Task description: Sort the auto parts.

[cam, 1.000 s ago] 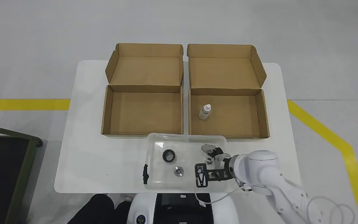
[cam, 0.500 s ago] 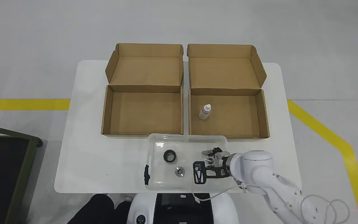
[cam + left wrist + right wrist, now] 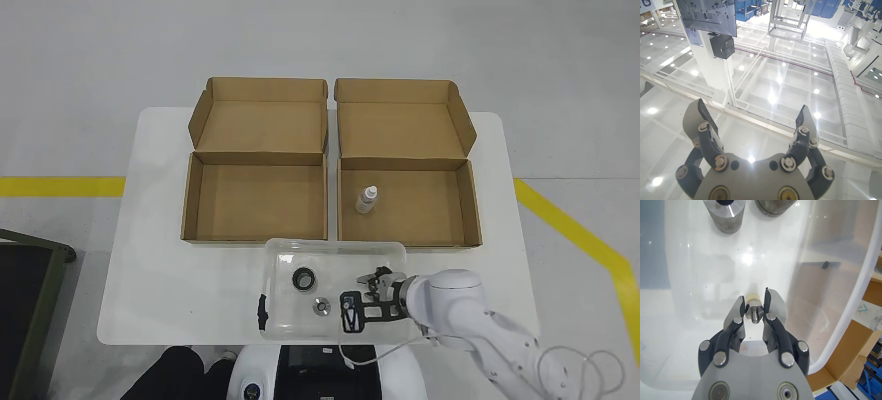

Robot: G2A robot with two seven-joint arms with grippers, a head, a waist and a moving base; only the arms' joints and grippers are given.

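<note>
The white table stands on a grey floor. At the table's 6 o'clock edge, nearest the robot, lies a clear plastic bin.

The right gripper sits inside the bin, toward its 5 o'clock area. Its fingers are nearly closed and clamp a small threaded metal part. The part's threaded stud points back toward the wrist and its cream-coloured end points away.

A small round metal part lies at the gripper's 9 o'clock, and a dark ring part at its 10 o'clock.

Beyond the bin, two open cardboard boxes stand side by side with lids folded toward 12 o'clock. The left box occupies the table's 11 o'clock. The right box occupies 1 o'clock and holds a small white bottle-shaped part near its 9 o'clock wall.

The left gripper points at a lit grid ceiling, fingers spread wide, holding nothing.
</note>
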